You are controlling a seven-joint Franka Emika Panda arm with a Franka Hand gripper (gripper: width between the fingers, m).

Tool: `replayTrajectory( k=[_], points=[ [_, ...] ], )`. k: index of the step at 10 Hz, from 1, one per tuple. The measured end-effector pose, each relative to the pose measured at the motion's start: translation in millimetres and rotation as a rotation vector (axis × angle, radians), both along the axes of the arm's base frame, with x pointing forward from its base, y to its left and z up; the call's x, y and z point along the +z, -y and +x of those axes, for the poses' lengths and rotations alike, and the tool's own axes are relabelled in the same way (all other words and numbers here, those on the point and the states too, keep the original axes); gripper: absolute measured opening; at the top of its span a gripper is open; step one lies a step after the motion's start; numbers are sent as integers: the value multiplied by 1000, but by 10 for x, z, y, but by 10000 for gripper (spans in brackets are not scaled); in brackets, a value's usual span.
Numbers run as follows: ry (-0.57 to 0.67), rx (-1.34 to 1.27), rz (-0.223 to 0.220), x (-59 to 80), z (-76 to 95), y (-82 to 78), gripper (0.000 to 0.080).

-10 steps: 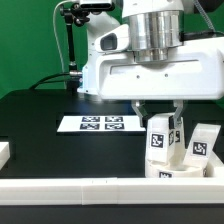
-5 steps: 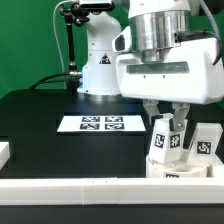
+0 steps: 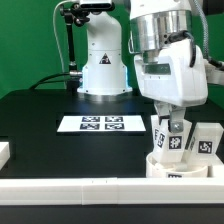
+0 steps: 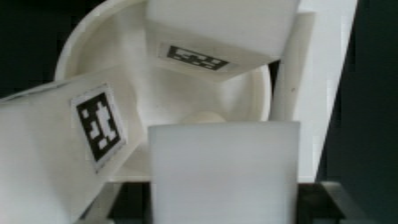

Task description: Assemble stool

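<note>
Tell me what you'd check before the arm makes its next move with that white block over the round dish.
1. Jaws shut on the leg: ok, the gripper clamps it.
2. Leg upright: ok in the exterior view.
3. Leg over the seat: ok, it stands at the dish.
4. Leg seated in its socket: cannot tell, the joint is hidden.
5. Other leg apart from the held one: ok, a gap shows.
6. Marker board out of the way: ok.
</note>
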State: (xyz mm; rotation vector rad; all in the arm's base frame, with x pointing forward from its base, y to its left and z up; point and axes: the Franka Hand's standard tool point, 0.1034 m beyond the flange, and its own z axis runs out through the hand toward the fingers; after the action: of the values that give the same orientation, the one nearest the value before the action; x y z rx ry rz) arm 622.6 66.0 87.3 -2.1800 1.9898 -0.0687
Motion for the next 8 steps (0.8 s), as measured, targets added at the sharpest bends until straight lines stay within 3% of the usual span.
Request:
replayTrajectory(
  k=[4,8],
  points=[
    [28,-226,68,-1,61,-1,340],
    [27,-496,164,-4,82,30,340]
  ],
)
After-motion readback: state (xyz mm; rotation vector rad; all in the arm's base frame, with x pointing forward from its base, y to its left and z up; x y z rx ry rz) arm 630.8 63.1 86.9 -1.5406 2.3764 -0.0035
